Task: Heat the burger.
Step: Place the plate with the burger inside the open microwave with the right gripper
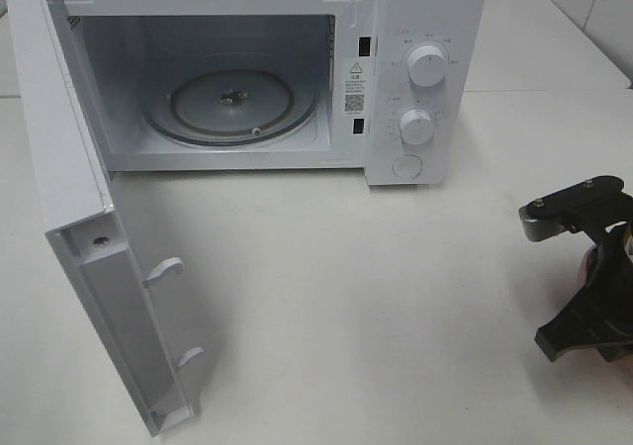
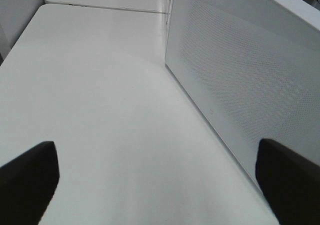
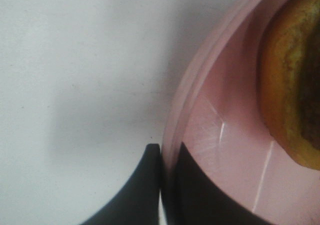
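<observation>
While the microwave [image 1: 415, 79] is standing with its door [image 1: 89, 237] swung wide and its glass turntable [image 1: 232, 104] bare, I am working on the pickup step. My right hand [image 3: 167, 195] is clamping the rim of the pink plate [image 3: 225, 135], with one finger on either side of it. The burger [image 3: 295, 85] is sitting on that plate, out on the surface [image 1: 376, 297] off the microwave's front right corner and well apart from the cavity. I cannot tell whether the plate is resting on the surface or just leaving it.

My left hand [image 2: 160, 185] is hovering beside the outer face of the microwave's door, fingers spread wide and holding nothing.

Next, I am judging, comes a level lift and a carry into the microwave's opening. Since I am gripping only one edge, the tall burger could slide or topple if the plate tilts.
</observation>
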